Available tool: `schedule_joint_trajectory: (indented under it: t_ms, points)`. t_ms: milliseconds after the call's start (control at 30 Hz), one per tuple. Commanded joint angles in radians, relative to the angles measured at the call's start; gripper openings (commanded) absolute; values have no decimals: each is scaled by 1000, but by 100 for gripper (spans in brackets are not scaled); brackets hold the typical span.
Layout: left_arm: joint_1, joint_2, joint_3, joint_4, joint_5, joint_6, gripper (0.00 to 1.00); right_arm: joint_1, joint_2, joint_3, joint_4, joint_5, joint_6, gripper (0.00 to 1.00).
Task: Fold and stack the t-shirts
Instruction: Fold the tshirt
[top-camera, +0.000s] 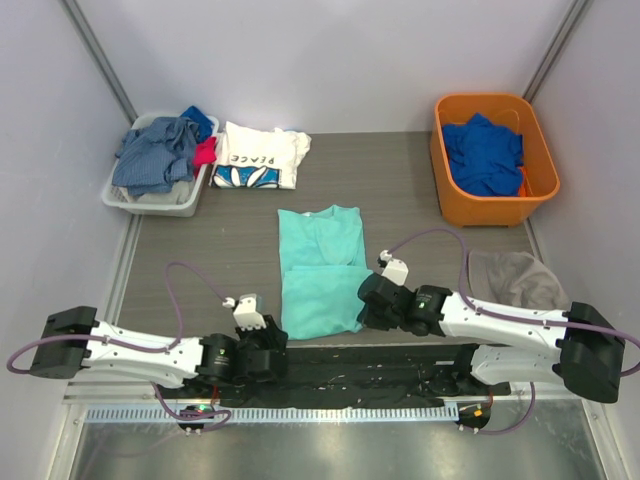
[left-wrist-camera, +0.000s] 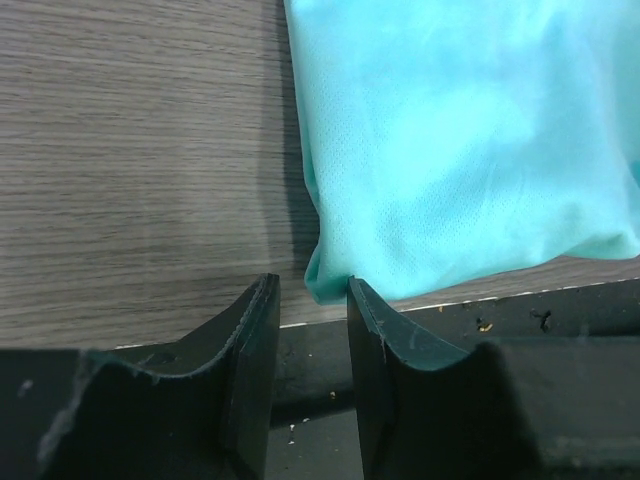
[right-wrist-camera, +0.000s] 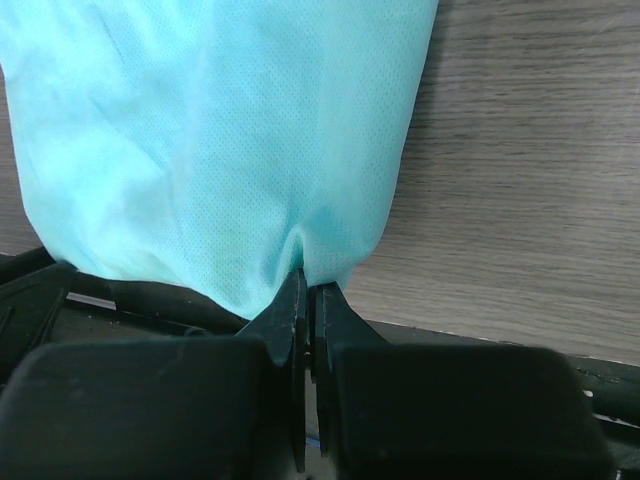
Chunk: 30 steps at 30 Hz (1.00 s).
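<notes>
Item: mint-teal t-shirt (top-camera: 322, 270), short-sleeved, plain.
Location: middle of the surface (top-camera: 400, 190), lying flat as a long narrow panel with its near edge at the dark strip in front of my arms.
Condition: sides look turned in already; a crosswise fold appears to be what remains, in my judgement.
Material: thin knit with a fine mesh weave. I expect it to be very light, limp and not at all fragile.
Handling: it will sag and crease wherever it is unsupported, and it should drag on the wood grain rather than slide, so lifting both near corners together seems wiser than pulling one.
Hold points: the two near corners, pinched through all layers so the lower ones do not peel away.
Right jaws: closed tight on the near right corner; the cloth puckers where I pinch it.
Left jaws: partly open with a clear gap, holding nothing; the near left corner sits just ahead of the tips, level with the gap.
Risk: closing the left jaws short of the corner would catch one layer or none.
Second item: white t-shirt (top-camera: 262, 155) printed "PEACE", folded at the far left of the surface, well apart from both arms.
Neighbours: grey basket (top-camera: 125, 200) of denim-like clothes just beside it; orange basket (top-camera: 445, 205) at far right holding a royal blue garment (top-camera: 483, 152).
</notes>
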Motion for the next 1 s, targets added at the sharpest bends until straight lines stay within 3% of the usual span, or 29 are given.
schedule_joint_trajectory:
  t_ms: [0,367,700,967]
  points:
    - [-2,-9,-16,45,-71,4,37,5,10,51,1,31,-3,1]
    - [-2,-23,-37,117,-82,50,37,4,31,55,4,26,0,1]
    - [1,67,-43,215,-74,63,36,5,28,54,3,22,0,1]
    - [13,135,-36,266,-71,70,26,4,17,46,-7,31,5,1]
